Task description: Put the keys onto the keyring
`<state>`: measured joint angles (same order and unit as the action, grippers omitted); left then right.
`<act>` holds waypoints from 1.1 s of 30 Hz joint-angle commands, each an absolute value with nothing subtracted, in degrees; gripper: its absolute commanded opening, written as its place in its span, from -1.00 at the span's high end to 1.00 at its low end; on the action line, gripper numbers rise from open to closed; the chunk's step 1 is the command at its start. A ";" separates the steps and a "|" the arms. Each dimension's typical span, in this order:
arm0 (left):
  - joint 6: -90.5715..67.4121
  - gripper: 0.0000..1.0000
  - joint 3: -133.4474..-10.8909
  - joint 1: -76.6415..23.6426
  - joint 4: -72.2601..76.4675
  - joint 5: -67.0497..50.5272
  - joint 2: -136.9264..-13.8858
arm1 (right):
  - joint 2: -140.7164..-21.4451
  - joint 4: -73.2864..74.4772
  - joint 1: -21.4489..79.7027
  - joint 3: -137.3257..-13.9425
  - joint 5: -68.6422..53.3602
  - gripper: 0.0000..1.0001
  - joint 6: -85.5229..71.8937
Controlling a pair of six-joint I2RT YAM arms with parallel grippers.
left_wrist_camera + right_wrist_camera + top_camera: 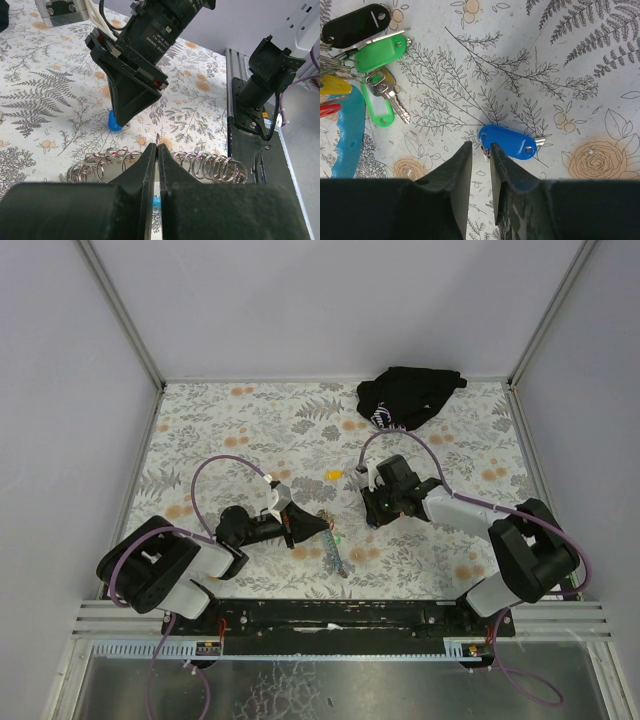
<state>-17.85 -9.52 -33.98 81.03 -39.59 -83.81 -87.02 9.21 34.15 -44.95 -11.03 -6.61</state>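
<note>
While the top camera shows both arms leaning in over the middle of the flowered table (250,420), only the right wrist camera shows the keys (509,141) well. They lie flat on the table. Their bright blue tag lies left to right, with its hole end to the right. The right gripper (480,146) has its fingers nearly together, closing on a silvery bit at the tag's left end. This view also shows green tags (380,52), a black tag (355,25) and the light-blue strap (347,135) off to the left, well apart from the blue tag.

The left wrist camera shows the keyring (205,166), a shiny coil of rings lying sideways. The left gripper (157,150) is pressed together on a thin metal tip of it. From above, the strap runs from far to near. The white writing on the black camera lens (160,30) is too small to read.
</note>
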 commanded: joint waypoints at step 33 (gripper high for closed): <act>-16.79 1.00 -11.26 -33.90 83.55 -39.95 -83.46 | -90.75 13.08 36.21 -49.17 -7.23 0.69 -7.55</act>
